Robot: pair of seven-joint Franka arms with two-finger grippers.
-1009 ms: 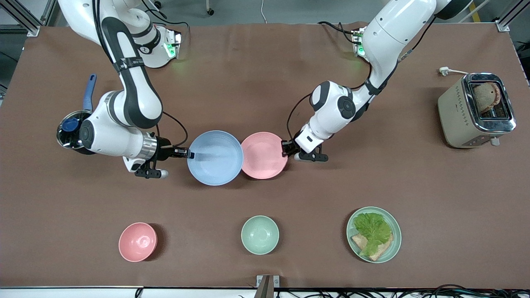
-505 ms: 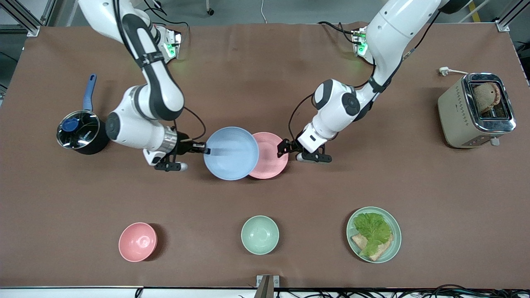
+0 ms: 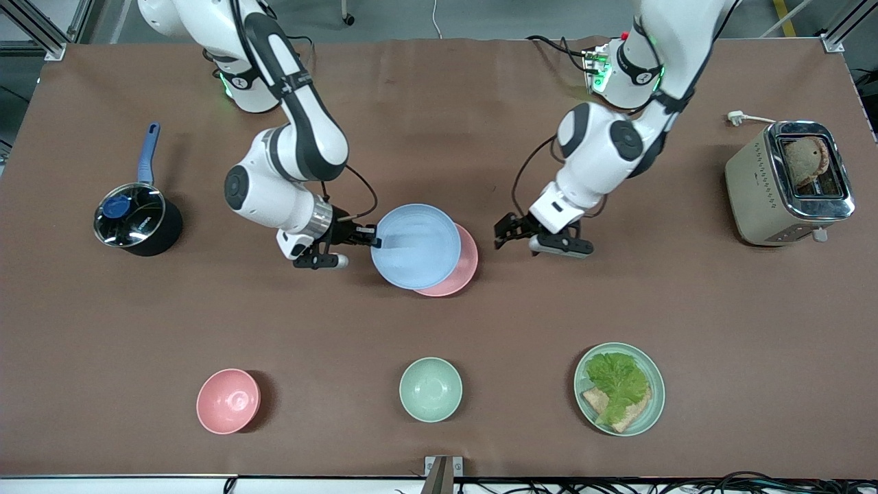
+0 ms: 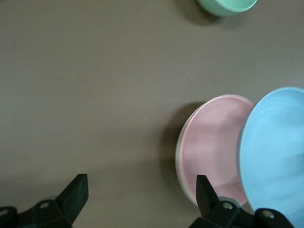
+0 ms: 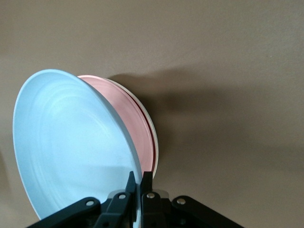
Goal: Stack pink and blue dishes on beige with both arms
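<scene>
Blue plate tilted over pink plate, rim clamped by right gripper. Pink plate flat on beige plate, mid-table. Left gripper beside the stack, fingers wide apart, empty.

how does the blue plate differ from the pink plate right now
The blue plate is pinched at its rim by the right end effector; the pink plate is free, with the left end effector open beside it. The blue one is held up over the pink one, which lies on a beige plate. Both are shallow, round and similar in size.
</scene>
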